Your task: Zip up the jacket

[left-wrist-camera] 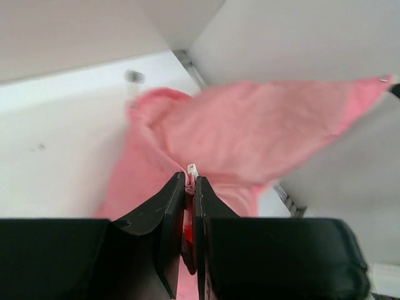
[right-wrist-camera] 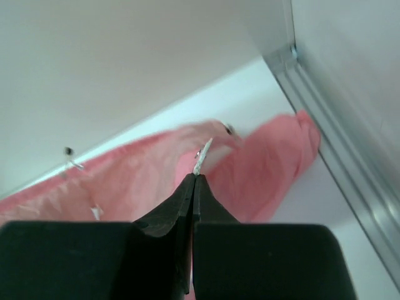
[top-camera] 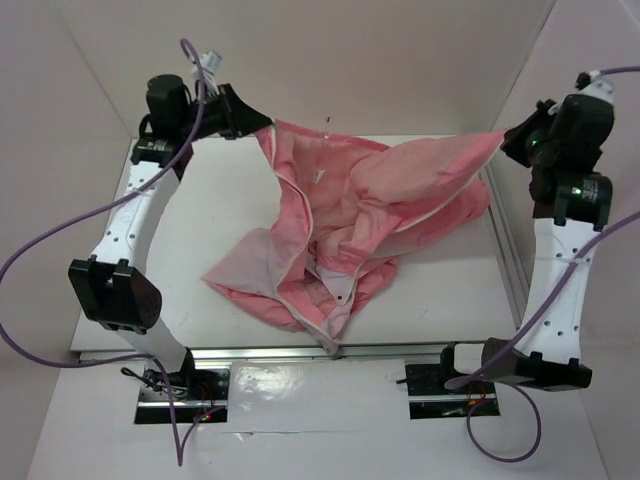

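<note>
Top external view: a salmon-pink jacket [top-camera: 350, 220] hangs stretched between my 2 arms above a white table [top-camera: 200, 200]. Its lower half lies crumpled in a heap near the table's middle. The left gripper [top-camera: 262, 128] pinches one upper edge at far left. The right gripper [top-camera: 505, 140] pinches an opposite corner at far right, and the cloth between them runs nearly taut. A pale zipper [top-camera: 300, 250] curves down the open front into the heap, with paler lining showing beside it.

Left wrist view: the left gripper [left-wrist-camera: 190, 181] has its fingers drawn narrow, clamped on a fold of the pink jacket [left-wrist-camera: 250, 131]. A small white tab pokes up between the tips; I cannot tell whether it is the zipper's end or a label.

Right wrist view: the right gripper [right-wrist-camera: 194, 181] is pressed fully together on a thin pale sliver that sticks out past the tips. The jacket [right-wrist-camera: 262, 162] is blurred behind it.

I judge the step in hand to be spreading the jacket so its front lies flat; the zipper is not yet joined. To do it well, I would lower both arms together with even tension, letting the heap unfold rather than drag. Uneven pulling could slip the thin right-hand pinch. The 2 zipper edges should end side by side.
</note>
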`<move>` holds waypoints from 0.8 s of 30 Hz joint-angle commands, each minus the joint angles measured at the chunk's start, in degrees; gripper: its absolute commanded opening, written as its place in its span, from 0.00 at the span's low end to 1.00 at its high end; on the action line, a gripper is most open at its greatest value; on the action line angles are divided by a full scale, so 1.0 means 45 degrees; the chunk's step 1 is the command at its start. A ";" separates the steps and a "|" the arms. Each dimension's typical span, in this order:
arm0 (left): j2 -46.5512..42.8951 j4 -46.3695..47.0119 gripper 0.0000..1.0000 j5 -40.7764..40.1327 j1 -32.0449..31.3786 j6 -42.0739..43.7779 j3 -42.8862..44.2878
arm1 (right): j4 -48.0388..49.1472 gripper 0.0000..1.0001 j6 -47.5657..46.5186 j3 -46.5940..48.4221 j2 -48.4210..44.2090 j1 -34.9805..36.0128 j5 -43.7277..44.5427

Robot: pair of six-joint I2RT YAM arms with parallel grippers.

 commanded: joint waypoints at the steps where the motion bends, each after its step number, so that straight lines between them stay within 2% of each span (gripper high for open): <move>1: -0.0442 -0.0386 0.00 0.0187 0.0664 0.0553 0.1538 | -0.2369 0.00 -0.0519 0.3158 0.0159 0.0377 0.0349; 4: -0.0442 -0.0388 0.00 0.0305 0.1348 0.0417 0.2183 | -0.3946 0.00 -0.0793 0.6868 0.1269 0.0592 -0.0681; 7: -0.0558 -0.0272 0.00 0.0305 0.1625 0.0183 0.2341 | -0.4534 0.00 -0.0793 0.8280 0.1897 0.0769 -0.2165; 8: -0.0559 -0.0271 0.00 0.0440 0.1760 0.0182 0.2341 | -0.4753 0.00 -0.0909 0.8438 0.2499 0.0769 -0.3331; 11: -0.0559 -0.0271 0.00 0.0637 0.1646 0.0182 0.1991 | -0.3901 0.00 -0.0910 0.6320 0.2411 0.1488 -0.4299; 12: -0.0675 -0.0155 0.00 0.0637 0.1644 0.0182 0.1429 | -0.3316 0.00 -0.0717 0.4512 0.2195 0.2208 -0.3719; 13: -0.0889 -0.0154 0.00 0.0521 0.1644 0.0182 0.1075 | -0.2324 0.00 -0.0541 0.3760 0.2019 0.4032 -0.3172; 14: -0.1027 0.0001 0.00 0.0520 0.1528 0.0182 0.0685 | -0.2179 0.00 -0.0365 0.3385 0.2191 0.4959 -0.1542; 15: -0.1241 0.0119 0.00 0.0384 0.1527 0.0066 -0.0035 | -0.2177 0.00 -0.0247 0.2994 0.2444 0.5897 -0.0830; 16: -0.1243 0.0120 0.00 0.0383 0.1527 0.0064 -0.0332 | -0.2177 0.00 -0.0246 0.2990 0.2776 0.7666 -0.0320; 17: -0.1359 0.0120 0.00 0.0248 0.1392 0.0064 -0.0567 | -0.2332 0.00 0.0005 0.2990 0.3552 0.8534 0.0981; 19: -0.1476 0.0120 0.00 0.0130 0.1390 0.0180 -0.1192 | -0.2565 0.00 0.0201 0.2795 0.4299 1.0678 0.2179; 20: -0.1671 0.0004 0.00 -0.0025 0.1390 0.0182 -0.1407 | -0.2568 0.00 0.0551 0.2582 0.4921 1.1059 0.3094; 24: -0.2120 -0.0386 0.00 -0.0650 0.1390 0.0455 -0.2247 | -0.1652 0.00 0.1176 0.0674 0.5414 1.2232 0.3628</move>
